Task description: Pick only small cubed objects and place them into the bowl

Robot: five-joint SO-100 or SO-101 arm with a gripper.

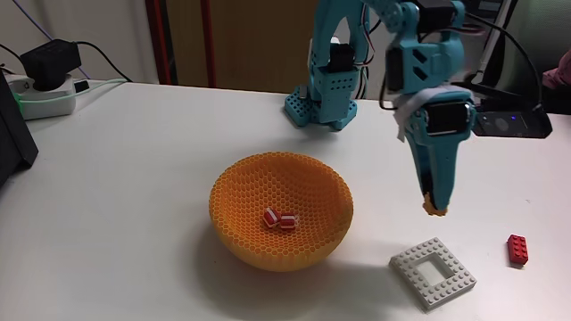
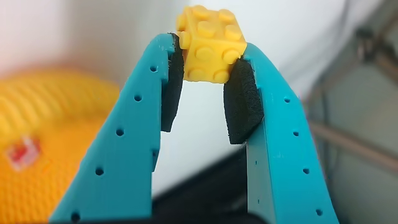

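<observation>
Carrying the last small cube toward the bowl looks like the step in hand: the gripper, right of centre in the fixed view, hangs in the air with its tips pointing down, closed on the yellow cube, which the wrist view shows pinched between the black foam pads near the top centre of the frame. The orange bowl sits at centre in the fixed view, to the left of the gripper and apart from it, with two red-and-white striped cubes already lying touching on its bottom. The next move, I judge, calls for swinging left until the cube is over the bowl's opening, then parting the fingers. The bowl is round with a honeycomb wall of small holes; the yellow cube is hard, glossy plastic covered in round studs. A flat white studded square frame and a longer red brick lie at lower right.
</observation>
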